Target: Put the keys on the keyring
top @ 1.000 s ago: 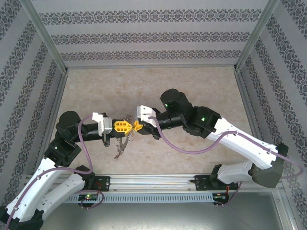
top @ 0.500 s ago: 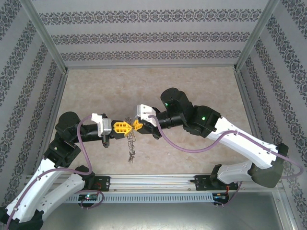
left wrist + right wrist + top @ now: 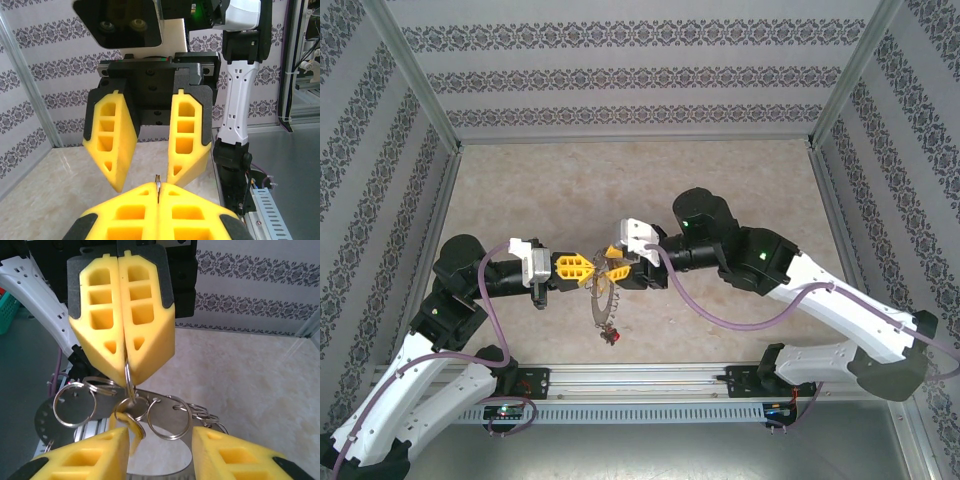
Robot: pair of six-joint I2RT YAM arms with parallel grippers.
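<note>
The left gripper (image 3: 125,376) has its yellow jaws pressed tight together, and they pinch a thin small ring (image 3: 128,385) at the very tip. From that pinch the keyring (image 3: 599,306) hangs straight down, so its long way runs top to bottom. A red key (image 3: 611,337) dangles at the low end. The right gripper (image 3: 159,434) faces it from the right, tip to tip, with its jaws spread wide and holding nothing. The hanging rings sit just past its open jaws, a bit low, so I think the right gripper is the free one to reach in
</note>
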